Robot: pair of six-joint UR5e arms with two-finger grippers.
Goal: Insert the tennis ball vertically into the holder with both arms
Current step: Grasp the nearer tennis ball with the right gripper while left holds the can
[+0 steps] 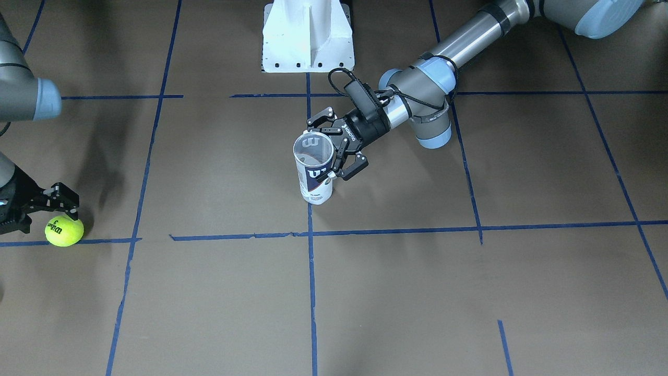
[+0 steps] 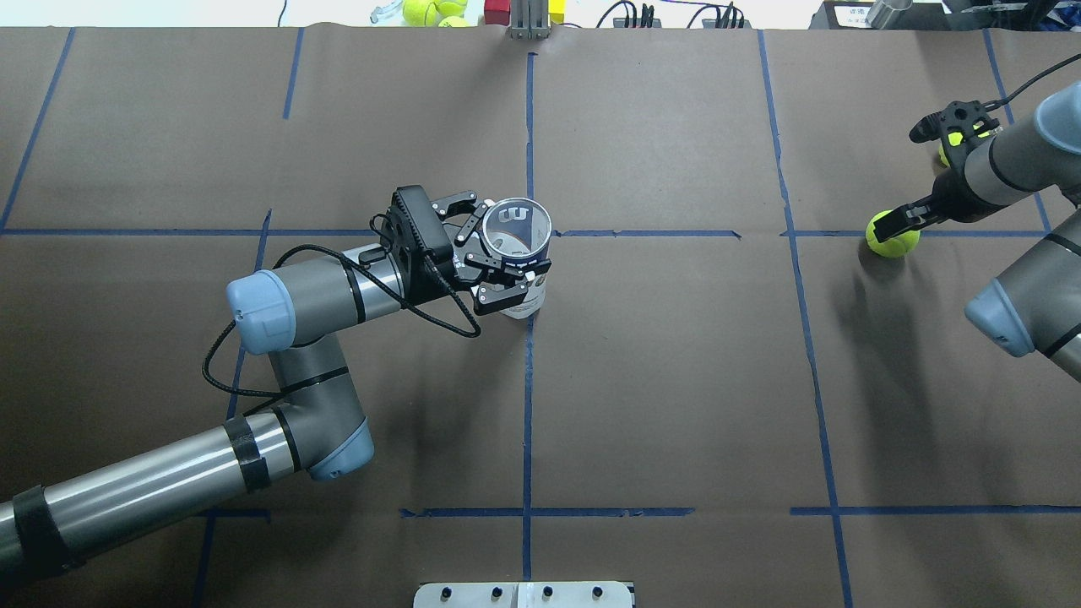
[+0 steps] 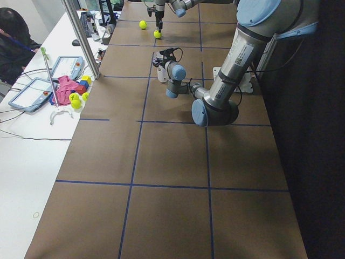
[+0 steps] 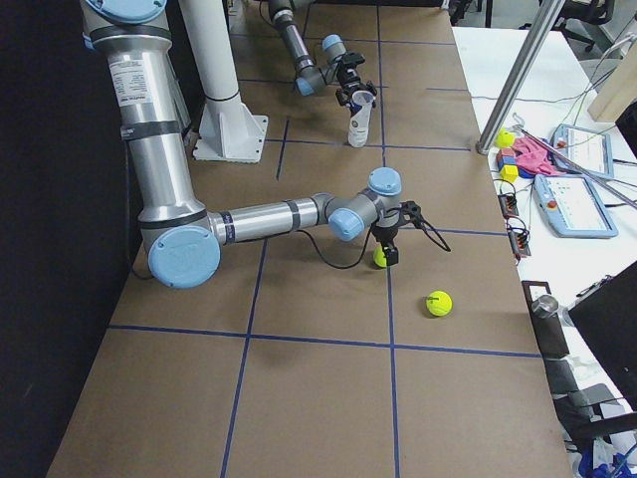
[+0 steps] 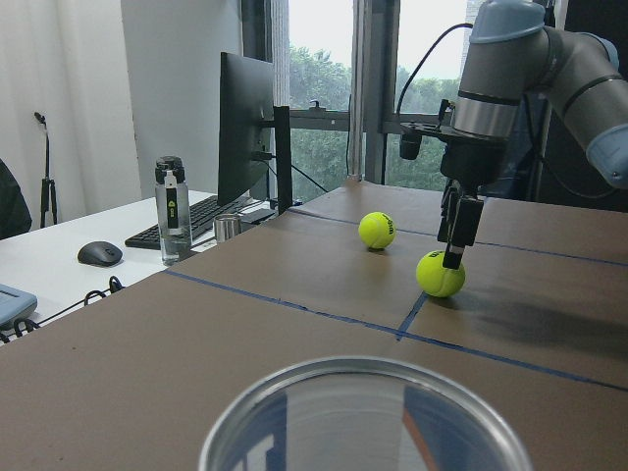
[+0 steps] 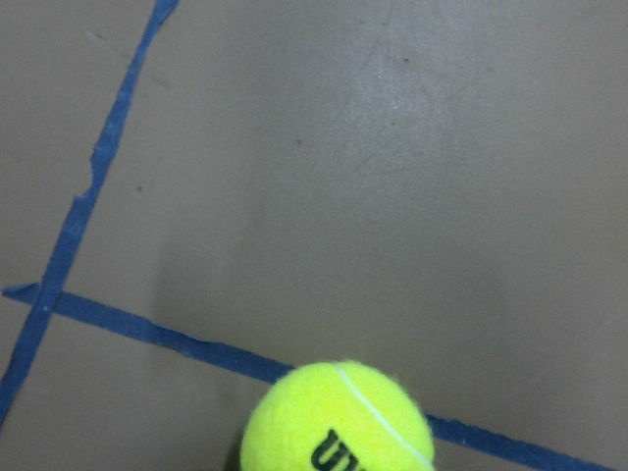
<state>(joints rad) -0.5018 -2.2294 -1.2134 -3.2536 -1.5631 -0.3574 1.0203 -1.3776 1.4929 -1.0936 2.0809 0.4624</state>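
1. With left gripper [image 1: 327,151], front view: clamps the holder [image 1: 313,180] near its rim, upright on the table [image 1: 469,292], mouth up, probably to steady it for a straight drop. Has right gripper [image 1: 61,211] down on the tennis ball [image 1: 64,232], at 8 o'clock of the holder, well apart
2. Overhead: places ball on the table at 3 o'clock of the holder, under the right gripper; cannot tell whether clenched or released
3. Left wrist: looks over the holder's open rim toward the ball at 1 o'clock, fingers touching its top; shows a second ball [image 5: 378,230] just beyond
4. Right wrist: looks straight down, likely for a top grasp; shows only the ball at 6 o'clock
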